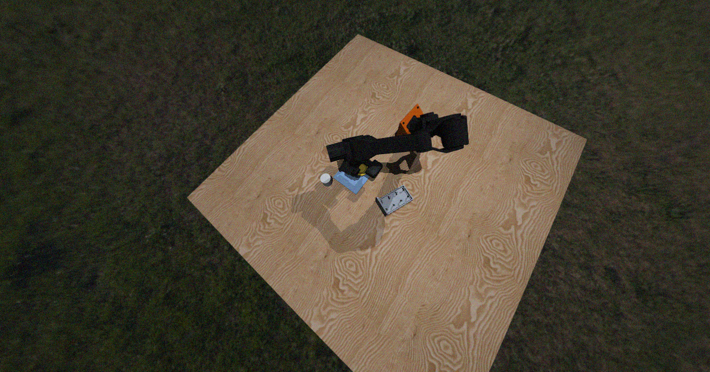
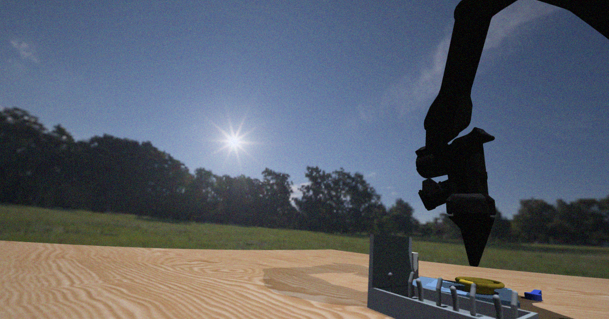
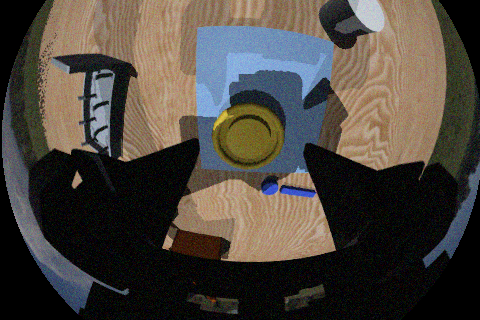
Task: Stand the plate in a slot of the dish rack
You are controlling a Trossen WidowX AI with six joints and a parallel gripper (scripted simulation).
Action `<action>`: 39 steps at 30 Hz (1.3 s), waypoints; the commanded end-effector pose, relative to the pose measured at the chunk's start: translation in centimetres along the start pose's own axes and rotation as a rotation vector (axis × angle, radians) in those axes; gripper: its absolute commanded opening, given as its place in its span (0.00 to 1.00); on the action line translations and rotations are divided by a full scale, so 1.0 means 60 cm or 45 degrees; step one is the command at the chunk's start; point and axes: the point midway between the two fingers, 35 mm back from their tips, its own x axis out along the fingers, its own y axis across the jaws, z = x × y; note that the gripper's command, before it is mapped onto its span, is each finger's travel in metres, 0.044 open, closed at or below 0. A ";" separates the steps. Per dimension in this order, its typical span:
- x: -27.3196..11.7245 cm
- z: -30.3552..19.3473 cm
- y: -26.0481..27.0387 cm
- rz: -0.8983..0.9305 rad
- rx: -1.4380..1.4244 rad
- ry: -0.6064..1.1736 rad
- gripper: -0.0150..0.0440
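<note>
The yellow round plate (image 1: 363,167) (image 2: 479,285) (image 3: 248,136) lies flat on a light blue square mat (image 1: 355,188) (image 2: 430,283) (image 3: 212,45). My gripper (image 2: 474,262) (image 3: 252,147) is open and points down, a little above the plate. In the wrist view its fingertips are on either side of the plate, with the plate slightly nearer the left finger. In the top view the gripper partly hides the plate. The grey dish rack (image 1: 394,200) (image 2: 389,265) (image 3: 118,115) has a tall end wall and rows of short pegs; it holds nothing that I can see.
A white-topped cup (image 1: 325,177) (image 2: 414,261) (image 3: 367,8) stands beside the mat, on the side away from the rack. A small blue object (image 2: 533,294) (image 3: 297,191) lies near the mat's edge on the arm's side. The orange base (image 1: 411,118) (image 3: 197,244) is farther back.
</note>
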 end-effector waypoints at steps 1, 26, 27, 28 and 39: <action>0.017 -0.004 0.002 0.011 0.008 0.009 0.93; 0.064 -0.010 0.005 0.014 0.007 0.009 0.89; 0.064 -0.010 0.005 0.014 0.007 0.009 0.89; 0.064 -0.010 0.005 0.014 0.007 0.009 0.89; 0.064 -0.010 0.005 0.014 0.007 0.009 0.76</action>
